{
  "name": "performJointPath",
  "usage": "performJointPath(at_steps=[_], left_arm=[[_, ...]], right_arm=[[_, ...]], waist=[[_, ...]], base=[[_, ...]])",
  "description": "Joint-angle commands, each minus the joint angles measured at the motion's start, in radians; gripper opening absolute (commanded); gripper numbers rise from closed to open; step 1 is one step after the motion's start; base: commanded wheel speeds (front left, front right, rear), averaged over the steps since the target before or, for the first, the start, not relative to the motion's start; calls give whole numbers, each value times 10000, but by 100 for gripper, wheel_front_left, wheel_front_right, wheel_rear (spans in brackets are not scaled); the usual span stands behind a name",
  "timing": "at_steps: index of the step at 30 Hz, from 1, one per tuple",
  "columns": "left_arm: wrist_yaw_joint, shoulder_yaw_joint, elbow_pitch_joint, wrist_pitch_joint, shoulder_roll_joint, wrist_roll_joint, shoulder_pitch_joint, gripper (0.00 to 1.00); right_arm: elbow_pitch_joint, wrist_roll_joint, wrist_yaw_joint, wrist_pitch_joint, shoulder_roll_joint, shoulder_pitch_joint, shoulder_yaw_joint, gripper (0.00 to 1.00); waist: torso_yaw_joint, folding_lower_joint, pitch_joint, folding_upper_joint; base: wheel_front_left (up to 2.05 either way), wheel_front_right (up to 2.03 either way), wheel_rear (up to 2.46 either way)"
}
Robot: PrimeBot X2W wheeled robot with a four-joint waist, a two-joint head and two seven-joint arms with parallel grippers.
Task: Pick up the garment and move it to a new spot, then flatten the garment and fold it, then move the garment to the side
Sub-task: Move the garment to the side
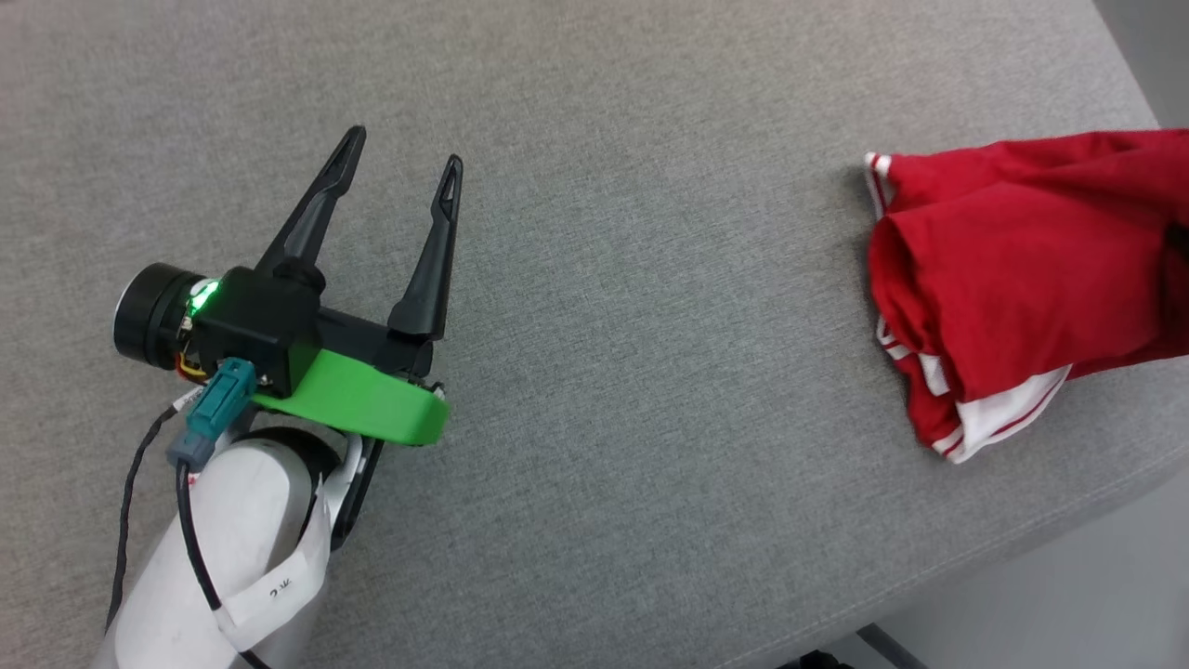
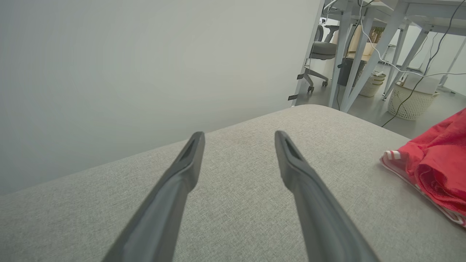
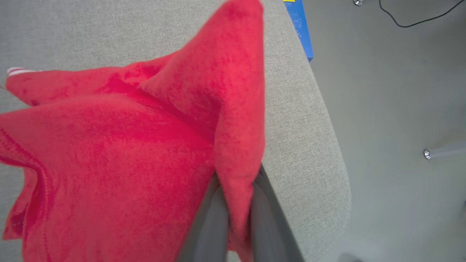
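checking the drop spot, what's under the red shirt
The garment rests bunched on the grey cushion, near its edge, one fold pinched in the right gripper. The cushion directly beneath it is covered, so anything there is hidden.

Grey fabric surface (image 1: 594, 279) — office chair (image 2: 322, 49), white basket (image 2: 411, 102), blue box (image 3: 300, 32) nr edge.

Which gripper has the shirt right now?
The right gripper, shut on a fold of the red garment. The left gripper stands open and empty over the grey cushion.
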Motion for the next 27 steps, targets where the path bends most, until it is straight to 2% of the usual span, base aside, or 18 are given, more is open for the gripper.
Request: performJointPath(at_steps=[1, 4, 11, 12, 13, 14, 17, 22, 23, 26, 27], left_arm=[[-85, -24, -159, 83, 115, 156, -247, 100], [-151, -154, -518, 320, 167, 259, -541, 100], [-202, -308, -971, 612, 234, 352, -866, 100], [-208, -326, -996, 633, 237, 353, -899, 100], [-212, -345, -1004, 645, 234, 353, -922, 100], [-213, -370, -1007, 652, 225, 354, -946, 100], [-224, -442, -980, 643, 182, 330, -981, 100], [-190, -464, -741, 466, 117, 224, -892, 100], [-144, -455, -588, 345, 65, 158, -786, 100], [-60, -454, -307, 100, -58, 39, -560, 100], [51, -458, 55, -211, -246, -132, -226, 100]], right_arm=[[287, -139, -7, -169, -113, -338, -121, 0], [1204, -390, -7, -436, -362, -800, -524, 0], [2825, -745, -7, -1442, -501, -1730, -1186, 0], [3108, -886, -7, -1608, -487, -1843, -1181, 10], [3347, -997, -7, -1755, -450, -1937, -1199, 46], [3625, -1149, -7, -1986, -398, -2055, -1235, 100], [4552, -1690, -7, -2685, -260, -2381, -1552, 100], [6011, -3210, -7, -4468, -197, -2913, -2393, 100], [6389, -3745, -7, -5120, -125, -3040, -2667, 100], [6600, -4295, -7, -6090, 48, -3067, -2915, 100], [6527, -4592, -7, -6812, 295, -2837, -3072, 100]], waist=[[89, -1, 947, -1], [291, -1, 1317, -1], [513, -1, 1787, -1], [540, -1, 1828, -1], [558, -1, 1851, -1], [578, -1, 1868, -1], [648, -1, 1842, -1], [793, -1, 1472, -1], [851, -1, 1222, -1], [958, -1, 747, -1], [1115, -1, 127, -1]], base=[[0, 0, 0], [0, 0, 0], [0, 0, 0], [0, 0, 0], [0, 0, 0], [0, 0, 0], [0, 0, 0], [0, 0, 0], [0, 0, 0], [0, 0, 0], [0, 0, 0]])
